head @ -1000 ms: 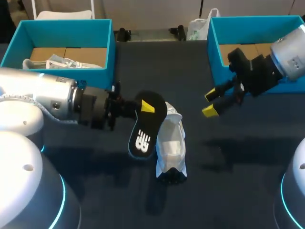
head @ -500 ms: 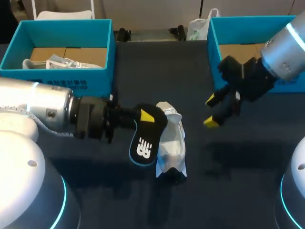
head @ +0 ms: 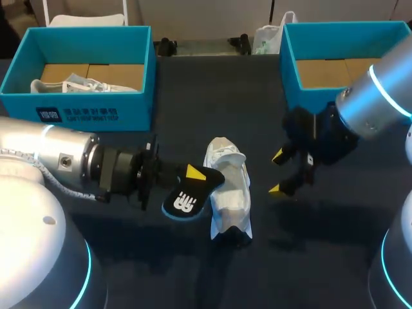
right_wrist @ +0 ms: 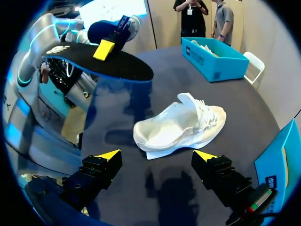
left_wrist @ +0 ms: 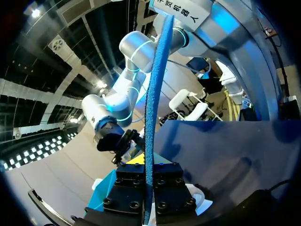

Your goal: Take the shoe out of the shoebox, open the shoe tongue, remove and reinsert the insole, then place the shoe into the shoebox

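insole (head: 187, 198) pinched in left jaws — shoe (head: 230, 188) ahead of spread right jaws

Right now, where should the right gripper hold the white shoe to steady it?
Probably the heel end of the white shoe, from the side the open right gripper faces; the tongue stands raised, and the left gripper holds the insole on the other side.

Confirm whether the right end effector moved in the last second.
Yes: the right end effector drew away from the right shoebox, toward the near edge of the table.
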You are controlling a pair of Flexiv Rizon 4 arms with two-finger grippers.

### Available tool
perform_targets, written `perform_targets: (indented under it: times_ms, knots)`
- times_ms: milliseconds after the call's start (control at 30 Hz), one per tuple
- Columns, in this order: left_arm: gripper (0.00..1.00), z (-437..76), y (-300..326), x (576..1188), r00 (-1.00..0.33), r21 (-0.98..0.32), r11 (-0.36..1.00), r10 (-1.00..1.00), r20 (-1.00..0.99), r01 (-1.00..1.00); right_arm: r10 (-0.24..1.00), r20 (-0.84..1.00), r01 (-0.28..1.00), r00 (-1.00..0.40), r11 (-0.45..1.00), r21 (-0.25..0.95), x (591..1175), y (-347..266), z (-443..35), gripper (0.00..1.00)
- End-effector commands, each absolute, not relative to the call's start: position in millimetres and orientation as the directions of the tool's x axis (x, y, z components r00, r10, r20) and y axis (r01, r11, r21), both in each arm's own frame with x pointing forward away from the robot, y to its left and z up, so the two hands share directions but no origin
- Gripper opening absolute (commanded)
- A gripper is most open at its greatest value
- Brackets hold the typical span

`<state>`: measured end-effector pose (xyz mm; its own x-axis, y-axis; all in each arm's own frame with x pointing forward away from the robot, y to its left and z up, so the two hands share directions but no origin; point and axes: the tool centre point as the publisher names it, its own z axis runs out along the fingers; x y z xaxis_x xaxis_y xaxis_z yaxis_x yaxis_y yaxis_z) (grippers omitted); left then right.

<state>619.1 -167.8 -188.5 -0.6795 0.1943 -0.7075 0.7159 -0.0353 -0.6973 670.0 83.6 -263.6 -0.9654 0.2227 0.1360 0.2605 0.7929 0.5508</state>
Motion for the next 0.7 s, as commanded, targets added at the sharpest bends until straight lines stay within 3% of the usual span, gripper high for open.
perform_targets:
  times_ms: [33,700]
  knots:
    - [0.00,-187.5,-167.1,617.0,-0.679,-0.697,-0.030,0.194,-0.707,0.717,0.225,0.131,0.259,-0.966,0.791,0.554,666.8,81.6,-263.4,1.00]
    - [0.00,-224.3,-187.5,603.0,-0.758,-0.782,-0.097,0.199,-0.621,0.615,0.090,0.078,0.115,-0.993,0.894,0.433,659.8,106.0,-324.2,1.00]
